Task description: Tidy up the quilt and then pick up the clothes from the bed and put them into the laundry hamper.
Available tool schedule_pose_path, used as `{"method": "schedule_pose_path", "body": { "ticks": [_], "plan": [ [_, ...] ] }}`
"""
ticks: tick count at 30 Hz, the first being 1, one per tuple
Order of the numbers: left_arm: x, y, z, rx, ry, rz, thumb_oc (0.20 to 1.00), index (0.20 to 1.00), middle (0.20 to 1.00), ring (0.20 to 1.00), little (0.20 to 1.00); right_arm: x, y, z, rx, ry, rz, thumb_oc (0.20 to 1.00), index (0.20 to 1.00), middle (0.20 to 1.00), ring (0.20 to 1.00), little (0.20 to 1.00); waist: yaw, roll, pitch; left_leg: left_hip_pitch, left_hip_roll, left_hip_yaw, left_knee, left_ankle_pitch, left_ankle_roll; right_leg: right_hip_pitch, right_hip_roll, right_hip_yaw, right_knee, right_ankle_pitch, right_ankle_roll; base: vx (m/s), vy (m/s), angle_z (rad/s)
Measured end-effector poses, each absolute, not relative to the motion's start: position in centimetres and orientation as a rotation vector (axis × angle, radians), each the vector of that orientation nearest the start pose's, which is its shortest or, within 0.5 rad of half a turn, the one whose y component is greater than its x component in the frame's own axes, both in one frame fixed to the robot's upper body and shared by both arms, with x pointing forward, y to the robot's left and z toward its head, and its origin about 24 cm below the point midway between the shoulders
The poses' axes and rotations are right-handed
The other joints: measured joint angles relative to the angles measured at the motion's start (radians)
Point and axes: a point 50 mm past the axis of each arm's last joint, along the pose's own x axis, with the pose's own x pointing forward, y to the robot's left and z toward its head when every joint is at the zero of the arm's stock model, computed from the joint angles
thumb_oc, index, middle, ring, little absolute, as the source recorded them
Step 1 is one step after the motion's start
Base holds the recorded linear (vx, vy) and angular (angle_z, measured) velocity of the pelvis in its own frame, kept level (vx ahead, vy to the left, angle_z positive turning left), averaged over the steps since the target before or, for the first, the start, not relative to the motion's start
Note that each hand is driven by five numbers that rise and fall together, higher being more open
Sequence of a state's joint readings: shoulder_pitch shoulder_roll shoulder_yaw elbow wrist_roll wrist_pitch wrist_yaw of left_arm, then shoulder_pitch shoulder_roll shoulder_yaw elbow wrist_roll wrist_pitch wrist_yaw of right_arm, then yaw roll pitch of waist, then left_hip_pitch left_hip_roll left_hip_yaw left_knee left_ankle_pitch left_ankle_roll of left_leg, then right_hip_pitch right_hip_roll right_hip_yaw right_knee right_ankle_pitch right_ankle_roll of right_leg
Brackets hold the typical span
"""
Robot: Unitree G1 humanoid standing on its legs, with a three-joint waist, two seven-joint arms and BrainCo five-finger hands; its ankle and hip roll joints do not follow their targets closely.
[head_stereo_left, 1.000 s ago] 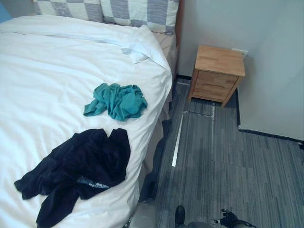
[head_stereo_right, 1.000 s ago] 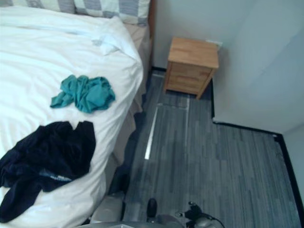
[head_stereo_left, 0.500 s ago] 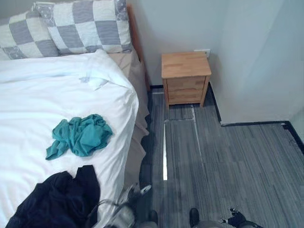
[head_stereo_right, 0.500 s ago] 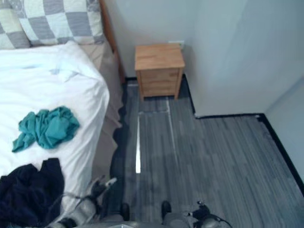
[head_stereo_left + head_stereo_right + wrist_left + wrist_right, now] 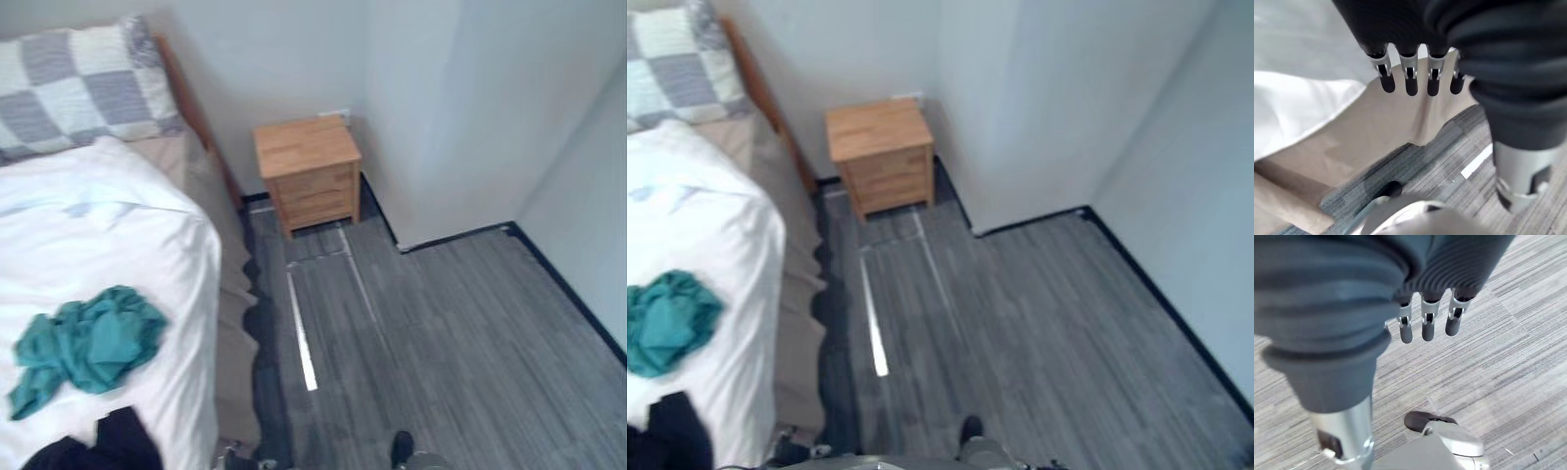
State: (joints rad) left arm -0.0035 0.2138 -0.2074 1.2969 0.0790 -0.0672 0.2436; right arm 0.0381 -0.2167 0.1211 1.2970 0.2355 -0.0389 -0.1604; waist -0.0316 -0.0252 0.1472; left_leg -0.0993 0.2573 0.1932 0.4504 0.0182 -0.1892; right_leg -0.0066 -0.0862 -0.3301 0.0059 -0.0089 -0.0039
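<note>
The clothes are seen on the white quilt (image 5: 108, 245) at the robot's left: a teal garment (image 5: 83, 343) and, nearer, what seems a dark one (image 5: 98, 448). The left hand (image 5: 1408, 73) hangs by the bed's edge, nearer them; the right hand (image 5: 1427, 318) hangs over the floor (image 5: 441, 333). Both are held relaxed and empty

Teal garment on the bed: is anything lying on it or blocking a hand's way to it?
Nothing visible does. The teal garment lies uncovered on the white quilt, apart from the dark garment. Both the left hand and right hand hang open and empty.
</note>
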Motion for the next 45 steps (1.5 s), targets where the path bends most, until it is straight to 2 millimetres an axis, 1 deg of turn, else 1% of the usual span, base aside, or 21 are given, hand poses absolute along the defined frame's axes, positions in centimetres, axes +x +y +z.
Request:
{"method": "schedule_pose_path", "body": {
  "ticks": [1,3,4,5,7,10,11,13,16,17,19,23,26,28,30,31,35,38,40,42,45],
  "plan": [
    [10.3,23.5,-15.7,0.531,1.122,0.124,1.0,1.0,1.0,1.0,1.0,6.9,-23.9,-16.5,-0.212,1.262,-0.294,1.0,1.0,1.0,1.0,1.0,0.026,-0.034,0.053,-0.12,0.007,-0.094,0.242,0.058,0.005,0.067,0.011,0.024,-0.055,0.017,-0.024,0.42,0.046,-0.63],
    [11.2,23.8,-15.4,0.541,1.096,0.132,1.0,1.0,1.0,1.0,1.0,9.2,-23.9,-16.1,-0.299,1.214,-0.218,1.0,1.0,1.0,1.0,1.0,0.083,-0.079,0.057,-0.207,-0.1,-0.084,0.143,-0.002,0.016,0.059,-0.019,0.107,-0.095,-0.006,0.035,0.65,0.127,-0.9],
    [11.2,23.1,-15.6,0.528,1.099,0.12,1.0,1.0,1.0,1.0,1.0,10.5,-24.4,-15.6,-0.332,1.182,-0.209,1.0,1.0,1.0,1.0,1.0,0.115,-0.019,0.057,-0.21,-0.087,-0.04,-0.007,-0.004,0.03,0.049,0.013,0.111,-0.07,-0.034,0.068,0.58,0.133,-1.03],
    [11.3,22.2,-15.7,0.516,1.1,0.109,1.0,1.0,1.0,1.0,1.0,11.7,-25.3,-15.0,-0.381,1.137,-0.195,1.0,1.0,1.0,1.0,1.0,0.115,0.027,0.058,-0.229,-0.056,0.032,-0.218,0.023,0.039,0.062,0.028,0.092,-0.007,-0.034,0.031,0.45,0.097,-0.53],
    [10.4,21.7,-16.1,0.505,1.134,0.105,1.0,1.0,1.0,1.0,1.0,11.8,-25.0,-15.0,-0.376,1.129,-0.184,1.0,1.0,1.0,1.0,1.0,0.111,0.058,0.066,-0.222,-0.048,0.129,-0.378,0.075,0.047,0.145,0.064,-0.015,-0.095,-0.026,0.007,0.64,0.133,-0.1],
    [9.3,23.0,-16.2,0.523,1.192,0.136,1.0,1.0,1.0,1.0,1.0,9.4,-23.0,-16.2,-0.332,1.194,-0.146,1.0,1.0,1.0,1.0,1.0,0.115,-0.019,0.056,-0.221,-0.092,0.244,-0.366,0.091,0.09,0.215,0.061,-0.054,-0.096,-0.086,0.048,0.52,0.09,0.18],
    [8.0,24.4,-16.1,0.525,1.234,0.182,1.0,1.0,1.0,1.0,1.0,6.0,-21.6,-17.2,-0.322,1.304,-0.11,1.0,1.0,1.0,1.0,1.0,0.125,-0.108,0.006,-0.195,-0.166,0.263,-0.262,0.053,0.189,0.255,0.008,-0.08,-0.081,-0.133,0.104,0.43,0.124,0.47],
    [7.1,24.3,-16.3,0.529,1.261,0.17,1.0,1.0,1.0,1.0,1.0,3.8,-21.6,-17.4,-0.348,1.369,-0.087,1.0,1.0,1.0,1.0,1.0,0.119,-0.095,0.002,-0.116,-0.175,0.228,-0.295,0.004,0.279,0.216,0.003,-0.08,0.151,-0.176,0.139,0.41,0.119,0.56],
    [9.4,25.1,-15.7,0.596,1.21,0.149,1.0,1.0,1.0,1.0,1.0,3.9,-21.6,-17.4,-0.361,1.36,-0.072,1.0,1.0,1.0,1.0,1.0,0.083,-0.099,0.008,-0.003,-0.218,0.115,-0.407,0.004,0.277,-0.034,-0.082,0.059,0.796,-0.141,0.177,0.61,0.027,1.02],
    [10.1,25.1,-15.5,0.611,1.191,0.133,1.0,1.0,1.0,1.0,1.0,4.3,-21.8,-17.3,-0.366,1.348,-0.074,1.0,1.0,1.0,1.0,1.0,0.071,-0.079,0.02,0.023,-0.222,0.068,-0.435,0.01,0.277,-0.056,-0.076,0.073,0.817,-0.154,0.156,0.53,-0.168,1.54],
    [11.9,24.8,-15.1,0.609,1.12,0.123,1.0,1.0,1.0,1.0,1.0,6.3,-22.4,-16.9,-0.392,1.289,-0.07,1.0,1.0,1.0,1.0,1.0,0.059,-0.04,0.048,0.101,-0.23,0.015,-0.497,0.024,0.271,-0.098,-0.077,0.079,0.704,-0.167,0.137,0.6,-0.275,1.23],
    [13.6,24.8,-14.5,0.621,1.064,0.127,1.0,1.0,1.0,1.0,1.0,9.9,-23.1,-16.0,-0.44,1.177,-0.047,1.0,1.0,1.0,1.0,1.0,0.02,-0.023,0.065,0.156,-0.247,-0.187,-0.531,-0.023,0.247,-0.126,-0.056,0.243,0.02,-0.094,0.138,0.63,-0.285,1.32],
    [13.1,25.1,-14.6,0.622,1.078,0.127,1.0,1.0,1.0,1.0,1.0,10.2,-22.4,-16.0,-0.428,1.169,-0.031,1.0,1.0,1.0,1.0,1.0,-0.004,-0.037,0.072,0.19,-0.231,-0.343,-0.529,-0.066,0.213,-0.129,-0.025,0.463,-0.09,0.04,0.135,0.39,-0.285,1.81],
    [12.7,25.4,-14.5,0.615,1.077,0.134,1.0,1.0,1.0,1.0,1.0,9.9,-22.0,-16.3,-0.411,1.194,-0.031,1.0,1.0,1.0,1.0,1.0,0.012,-0.055,0.084,0.221,-0.227,-0.333,-0.487,-0.074,0.159,-0.09,-0.037,0.389,-0.064,0.145,0.12,0.16,-0.306,1.75],
    [13.2,24.8,-14.6,0.6,1.063,0.117,1.0,1.0,1.0,1.0,1.0,11.5,-22.0,-15.8,-0.41,1.15,-0.025,1.0,1.0,1.0,1.0,1.0,0.006,-0.087,0.103,-0.007,-0.233,-0.268,-0.074,-0.084,0.099,-0.055,-0.076,0.265,-0.04,0.132,0.051,0.07,-0.278,1.62],
    [12.8,24.6,-14.7,0.579,1.074,0.127,1.0,1.0,1.0,1.0,1.0,13.6,-22.8,-14.9,-0.416,1.072,-0.049,1.0,1.0,1.0,1.0,1.0,0.021,-0.092,0.114,-0.1,-0.198,-0.195,0.047,0.039,0.061,-0.038,-0.074,0.204,-0.037,0.108,0.01,0.23,-0.298,1.11],
    [10.7,25.7,-15.1,0.563,1.142,0.186,1.0,1.0,1.0,1.0,1.0,17.2,-22.6,-13.5,-0.426,0.965,-0.052,1.0,1.0,1.0,1.0,1.0,0.059,-0.092,0.135,-0.196,-0.071,0.114,0.154,0.079,0.062,0.038,-0.033,0.122,-0.095,0.067,-0.016,0.4,-0.14,0.66],
    [9.2,25.8,-15.4,0.544,1.177,0.172,1.0,1.0,1.0,1.0,1.0,18.9,-22.6,-12.8,-0.441,0.941,-0.046,1.0,1.0,1.0,1.0,1.0,0.068,-0.077,0.141,-0.139,-0.075,0.294,-0.196,0.055,0.079,0.088,0.011,0.094,-0.095,0.012,0.013,0.64,0.022,0.44],
    [7.1,26.9,-15.6,0.535,1.269,0.199,1.0,1.0,1.0,1.0,1.0,14.7,-22.9,-14.6,-0.435,1.062,-0.046,1.0,1.0,1.0,1.0,1.0,0.055,-0.064,0.107,-0.093,-0.069,0.523,-0.339,0.04,0.144,0.215,0.077,-0.056,-0.091,-0.099,0.021,0.4,0.11,0.77],
    [5.6,27.1,-15.8,0.531,1.318,0.202,1.0,1.0,1.0,1.0,1.0,11.8,-22.6,-15.6,-0.41,1.139,-0.048,1.0,1.0,1.0,1.0,1.0,0.049,-0.084,0.086,-0.041,-0.138,0.491,-0.337,-0.004,0.241,0.239,0.051,-0.097,0.04,-0.16,0.123,0.39,0.207,0.69],
    [4.7,27.3,-15.8,0.595,1.356,0.143,1.0,1.0,1.0,1.0,1.0,11.0,-21.2,-15.9,-0.371,1.137,-0.023,1.0,1.0,1.0,1.0,1.0,-0.009,-0.077,0.069,0.106,-0.199,0.423,-0.49,0.018,0.297,-0.009,-0.099,-0.096,0.708,-0.186,0.139,0.29,0.035,0.5]
  ]
}}
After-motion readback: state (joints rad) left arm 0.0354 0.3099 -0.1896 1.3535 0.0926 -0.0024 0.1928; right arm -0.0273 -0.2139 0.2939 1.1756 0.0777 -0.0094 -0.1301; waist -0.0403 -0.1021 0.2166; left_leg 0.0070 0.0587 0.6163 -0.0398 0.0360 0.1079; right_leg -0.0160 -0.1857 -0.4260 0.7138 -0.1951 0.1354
